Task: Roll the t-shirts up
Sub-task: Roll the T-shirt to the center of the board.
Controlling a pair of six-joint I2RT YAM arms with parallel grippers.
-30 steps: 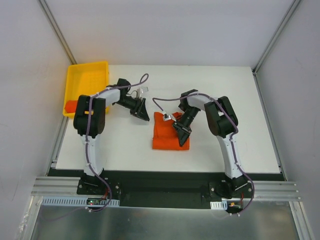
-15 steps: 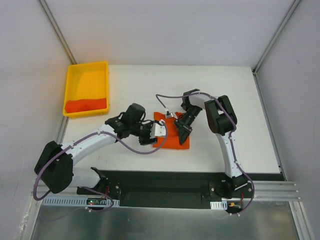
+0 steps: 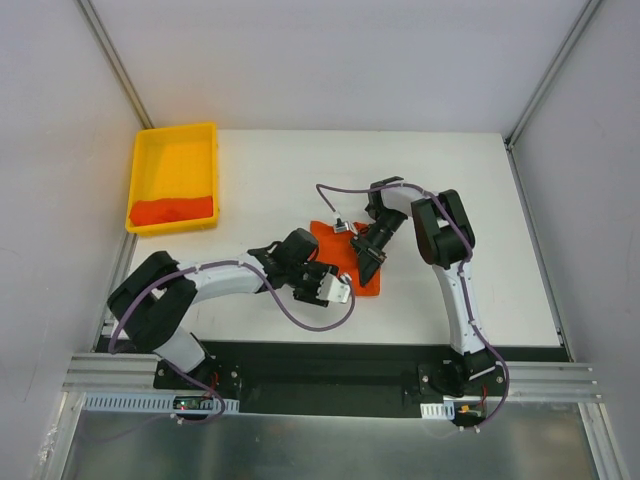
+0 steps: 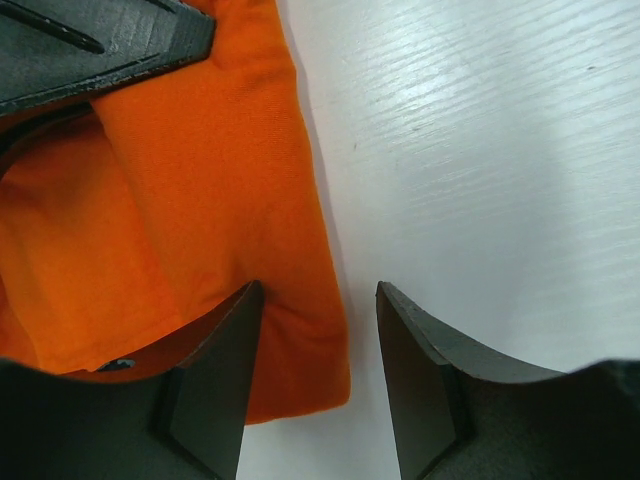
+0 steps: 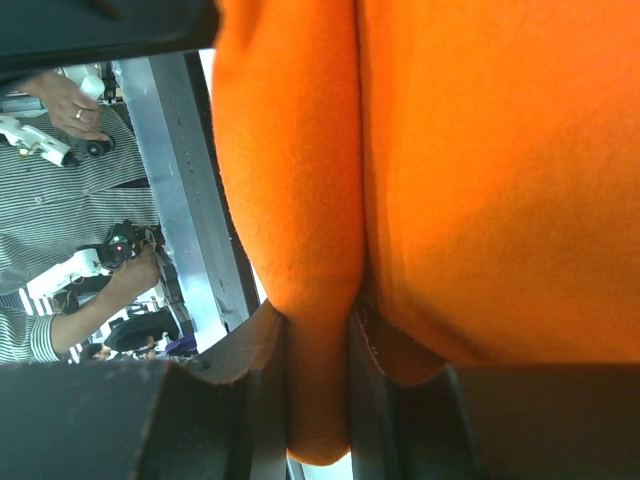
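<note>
Top view: the left pincer [image 3: 342, 288] just shifted a short way down to the 7 o'clock corner of the t-shirt [image 3: 330, 248], mid-surface [image 3: 480, 200]. Left wrist: its jaws are half open, straddling the t-shirt's edge, gripping nothing. Right wrist: the right pincer [image 5: 315, 340] pinches a fold, so rolling looks next.

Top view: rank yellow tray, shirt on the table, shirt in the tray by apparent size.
1. Yellow tray: clearly largest.
2. Shirt on the table: partly covered, but still clearly larger than the one in the tray.
3. Shirt in the tray: smallest, a thin strip.
</note>
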